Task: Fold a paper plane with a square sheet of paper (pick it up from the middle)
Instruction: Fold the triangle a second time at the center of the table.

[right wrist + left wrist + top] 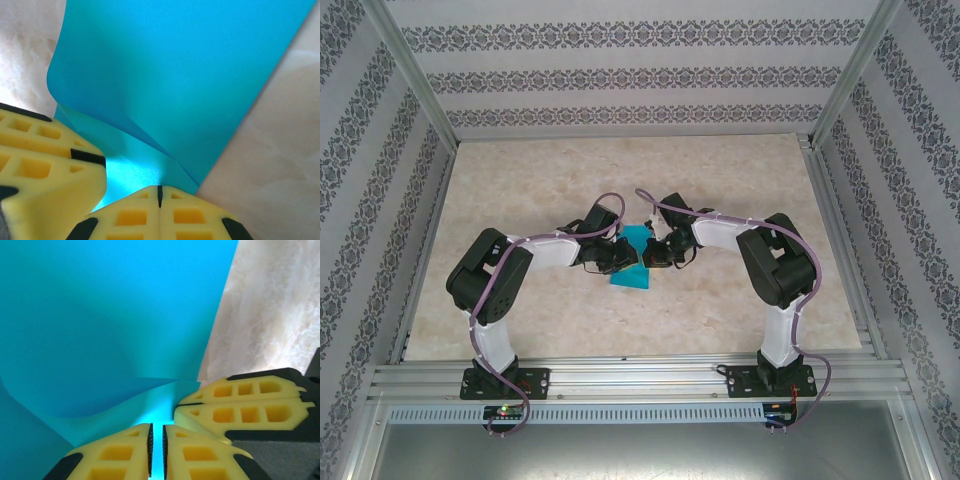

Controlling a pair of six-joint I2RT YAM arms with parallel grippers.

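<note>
The paper [631, 274] is pinched tight by the right gripper [160, 192]. It is only bent. No plane is made yet.

Beige marbled tabletop [500, 180] under left gripper [618, 256] and right gripper [654, 251]. Floral-striped walls [620, 75] beyond and flanking them. Aluminium rail [640, 380] behind.

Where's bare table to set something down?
Free: far strip of table by the back wall, and both side margins. Crowded: centre, right gripper pinching and left gripper part open over the square sheet of paper.
</note>
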